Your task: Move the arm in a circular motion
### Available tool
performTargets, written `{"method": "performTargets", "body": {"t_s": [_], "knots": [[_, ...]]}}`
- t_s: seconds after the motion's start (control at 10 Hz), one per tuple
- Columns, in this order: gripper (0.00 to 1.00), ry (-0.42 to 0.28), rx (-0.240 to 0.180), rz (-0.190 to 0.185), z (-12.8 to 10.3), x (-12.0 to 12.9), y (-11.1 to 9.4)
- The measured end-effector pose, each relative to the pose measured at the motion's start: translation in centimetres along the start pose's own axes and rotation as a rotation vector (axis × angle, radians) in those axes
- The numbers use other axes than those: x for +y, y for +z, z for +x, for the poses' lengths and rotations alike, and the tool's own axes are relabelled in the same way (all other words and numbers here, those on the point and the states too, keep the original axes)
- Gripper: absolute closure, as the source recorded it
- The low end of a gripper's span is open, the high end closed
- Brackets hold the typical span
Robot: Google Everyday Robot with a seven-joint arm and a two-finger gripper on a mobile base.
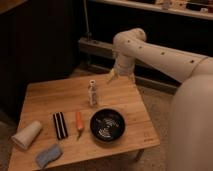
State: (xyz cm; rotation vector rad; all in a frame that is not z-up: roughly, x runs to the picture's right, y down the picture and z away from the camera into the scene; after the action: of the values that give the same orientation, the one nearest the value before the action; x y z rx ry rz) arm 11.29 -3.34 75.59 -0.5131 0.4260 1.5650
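The arm (160,55) is large, cream-white and tubular, with a row of small dark holes along its upper segment. It reaches in from the right, bends at a rounded joint (131,39) and hangs down over the wooden table (55,97), a little right of centre. My gripper (112,75) is the small pale yellowish tip at its end, high above the table, to the right of and behind a small upright bottle (93,93). It holds nothing that I can see.
On the table lie a black bowl (107,124), an orange carrot (79,123), a black-and-white striped bar (60,125), a white rolled cup (27,134) and a blue-grey sponge (48,155). Dark shelving stands behind.
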Motion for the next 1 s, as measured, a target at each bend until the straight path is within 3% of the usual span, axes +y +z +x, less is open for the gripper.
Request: {"method": "performTargets", "body": {"t_s": [0.4,0.6,0.9,1.0], "knots": [[0.2,0.118,-0.005,0.023,4.2,-8.7,-0.4],[0.2,0.142,-0.013,0.032,7.5,-11.2,-1.1],[0.2,0.129,-0.014,0.033,13.3,-10.4,-1.5],[0.2,0.113,-0.004,0.031,16.2,-9.8,-1.1]]}}
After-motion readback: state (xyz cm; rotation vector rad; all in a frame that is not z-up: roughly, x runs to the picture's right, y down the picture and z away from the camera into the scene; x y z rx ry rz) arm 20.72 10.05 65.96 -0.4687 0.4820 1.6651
